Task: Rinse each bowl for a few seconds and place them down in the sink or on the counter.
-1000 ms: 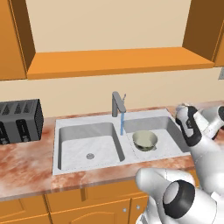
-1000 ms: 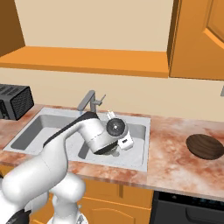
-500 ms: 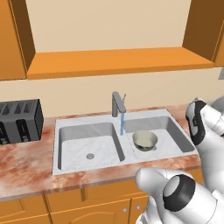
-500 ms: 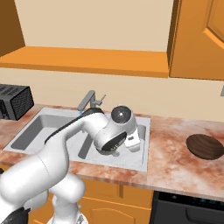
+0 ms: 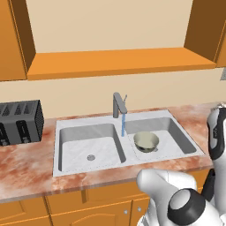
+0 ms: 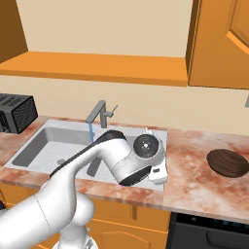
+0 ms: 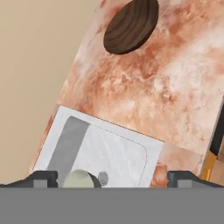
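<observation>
The pale cream-green bowl [image 5: 146, 141] stands upright in the right basin of the sink [image 5: 128, 166], just right of the thin stream of water [image 5: 123, 124] from the faucet [image 5: 118, 104]. The dark brown bowl [image 6: 228, 163] rests on the counter [image 6: 194, 187] well to the right of the sink. My gripper [image 6: 158, 172] hovers over the sink's right rim, between the two bowls, open and holding nothing. In the hand view the wide-apart fingertips [image 7: 43, 177] frame the cream bowl [image 7: 81, 179] at the bottom, and the brown bowl [image 7: 131, 25] lies far off at the top.
A black toaster [image 5: 20, 121] stands on the counter left of the sink. An orange wooden shelf ledge [image 5: 114, 62] runs above the faucet, with wall cabinets [image 6: 221, 44] at the right. Bare counter [image 7: 166, 96] lies between the sink and the brown bowl.
The arm has swung right and lifted away from the right basin toward the counter. The cream bowl stays in the basin, and water keeps running.
</observation>
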Tool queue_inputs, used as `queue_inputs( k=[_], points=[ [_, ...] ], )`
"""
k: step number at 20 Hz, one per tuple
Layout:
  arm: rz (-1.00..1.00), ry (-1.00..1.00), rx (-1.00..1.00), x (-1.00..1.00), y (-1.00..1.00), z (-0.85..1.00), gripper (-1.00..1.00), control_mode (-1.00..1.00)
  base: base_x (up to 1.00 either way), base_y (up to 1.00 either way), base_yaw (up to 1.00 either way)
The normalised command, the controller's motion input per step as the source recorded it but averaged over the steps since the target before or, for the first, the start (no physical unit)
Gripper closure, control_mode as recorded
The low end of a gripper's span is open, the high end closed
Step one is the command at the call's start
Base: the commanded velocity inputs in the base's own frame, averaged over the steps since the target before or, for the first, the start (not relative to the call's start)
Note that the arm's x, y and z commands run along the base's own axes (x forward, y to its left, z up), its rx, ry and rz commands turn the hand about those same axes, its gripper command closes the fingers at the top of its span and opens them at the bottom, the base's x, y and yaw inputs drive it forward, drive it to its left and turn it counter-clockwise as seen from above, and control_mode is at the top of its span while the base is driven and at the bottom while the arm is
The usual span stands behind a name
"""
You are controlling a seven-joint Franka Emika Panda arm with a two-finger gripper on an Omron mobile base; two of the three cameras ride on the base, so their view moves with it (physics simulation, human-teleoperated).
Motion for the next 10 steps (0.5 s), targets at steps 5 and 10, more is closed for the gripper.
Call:
queue_inputs(
  k=[5,10],
  points=[
    [-0.04,-0.02,0.01,-0.15,-0.36,0.01,-1.00,-1.00,0.00,0.00,0.00],
    [-0.06,0.02,0.06,-0.01,-0.46,0.08,-1.00,-1.00,0.00,0.00,0.00]
  ],
)
